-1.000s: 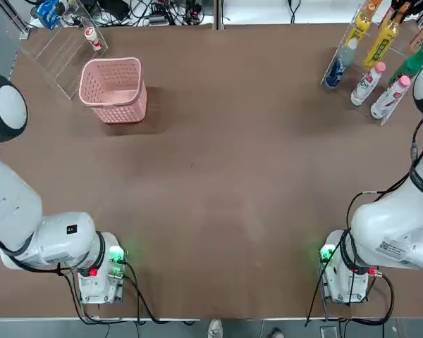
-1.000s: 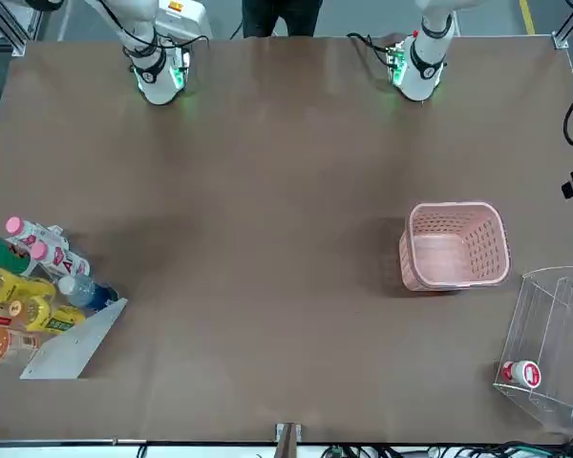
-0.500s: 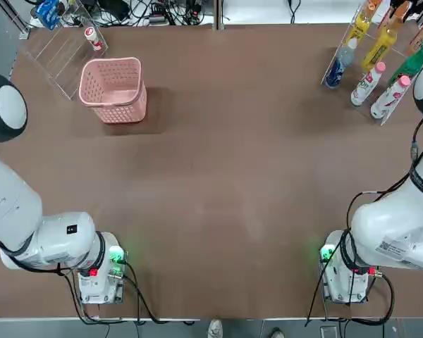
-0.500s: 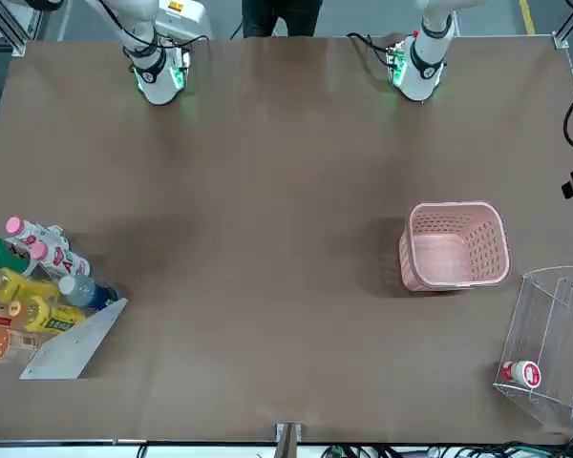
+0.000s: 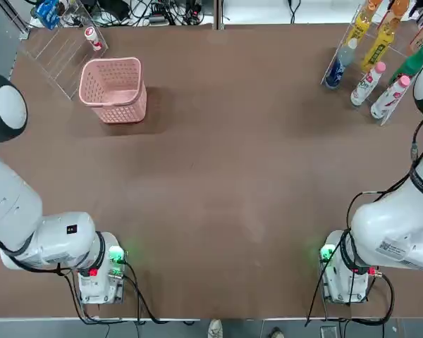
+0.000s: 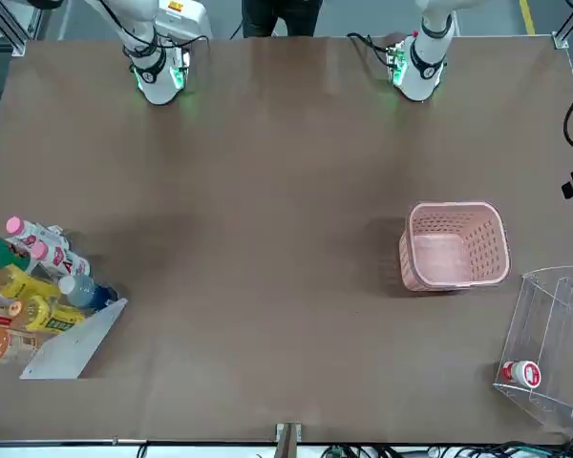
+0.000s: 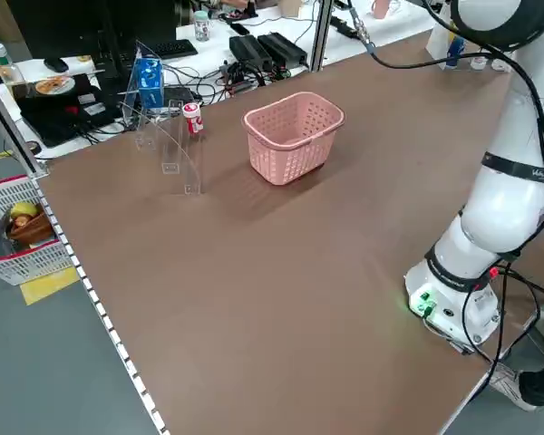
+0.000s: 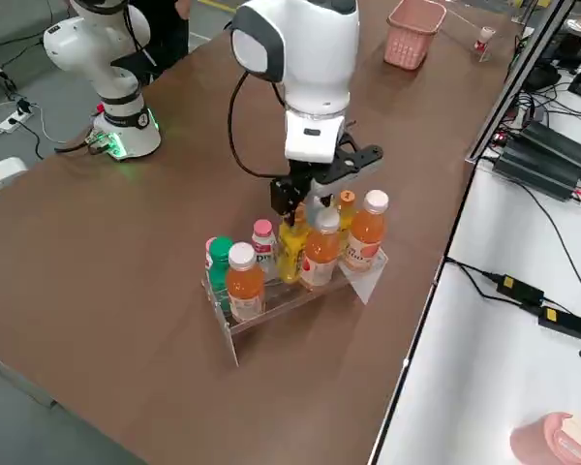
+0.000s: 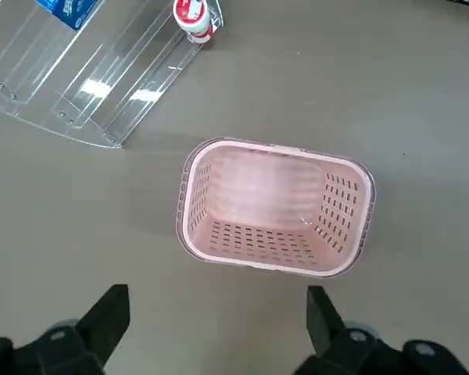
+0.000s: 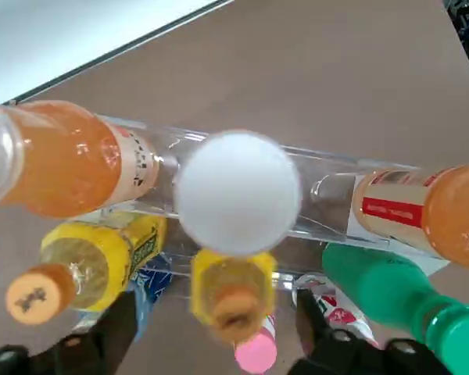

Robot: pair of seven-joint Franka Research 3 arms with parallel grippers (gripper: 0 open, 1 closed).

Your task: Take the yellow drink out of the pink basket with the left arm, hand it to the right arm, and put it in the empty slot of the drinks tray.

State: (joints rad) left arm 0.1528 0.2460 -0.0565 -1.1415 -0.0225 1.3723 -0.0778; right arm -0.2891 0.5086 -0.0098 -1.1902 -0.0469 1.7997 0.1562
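Note:
The yellow drink (image 10: 233,293) stands upright in the clear drinks tray (image 8: 271,300) among the other bottles, and shows as a yellow bottle (image 8: 292,247) in the right side view. My right gripper (image 10: 219,336) hovers just over it, open, one finger on each side with a gap to the bottle. At the table's other far corner sits the pink basket (image 5: 114,88), with nothing inside it (image 9: 273,207). High above the basket my left gripper (image 9: 215,328) hangs open and holds nothing.
Orange bottles (image 10: 62,168), a green bottle (image 10: 391,301) and a white-capped bottle (image 10: 238,191) crowd the yellow drink. A clear acrylic stand (image 5: 60,53) holding a small red-capped bottle (image 9: 194,17) sits beside the basket. Both arm bases stand at the near edge.
The bottles at the yellow end of the tray shift very slightly in the top and front views. The basket and both arm bases have not moved.

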